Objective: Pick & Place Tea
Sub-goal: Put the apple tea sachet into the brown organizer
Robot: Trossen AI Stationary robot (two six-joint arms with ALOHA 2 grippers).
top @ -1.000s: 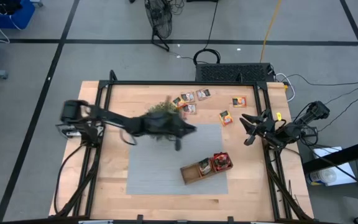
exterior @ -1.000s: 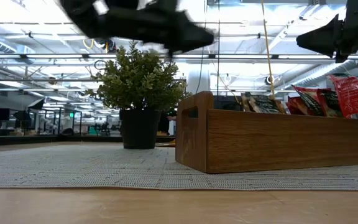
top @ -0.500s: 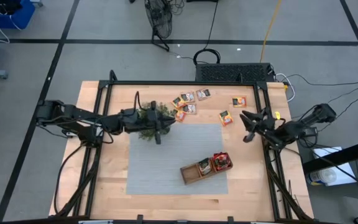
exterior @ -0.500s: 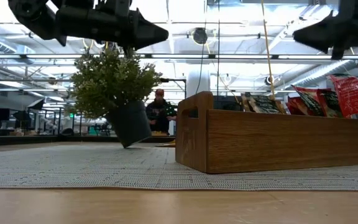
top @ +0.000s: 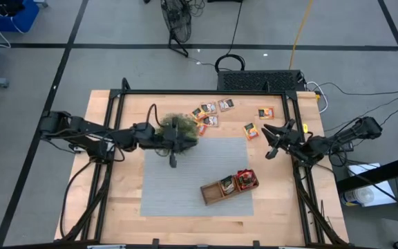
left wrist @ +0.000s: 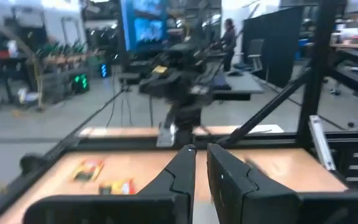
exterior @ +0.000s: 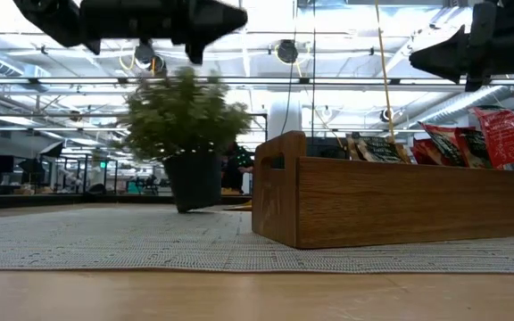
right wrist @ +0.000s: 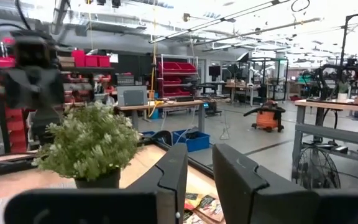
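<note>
Several tea sachets point(top: 207, 111) lie flat on the wood by the table's far edge, one point(top: 251, 130) nearer my right gripper. More red ones point(top: 245, 180) stand in the right end of the wooden tray point(top: 216, 191) on the grey mat point(top: 178, 180). My left gripper point(top: 191, 140) hovers level over the potted plant point(top: 175, 128), almost shut, with nothing between its fingers point(left wrist: 186, 163). In the low view it point(exterior: 239, 18) shows clear above the leaves point(exterior: 186, 111). My right gripper point(top: 267, 140) hangs at the table's right side, slightly open and holding nothing point(right wrist: 199, 152).
The plant's pot point(exterior: 193, 183) stands on the mat's far edge, left of the tray point(exterior: 400, 201). A black frame point(top: 199, 92) rims the table. The mat's near left part lies bare. People and benches show in the room beyond.
My left gripper has drawn back toward the table's left edge, from beyond the plant to right over it. The plant tilted on its pot half a second ago and now leans less, still blurred.
</note>
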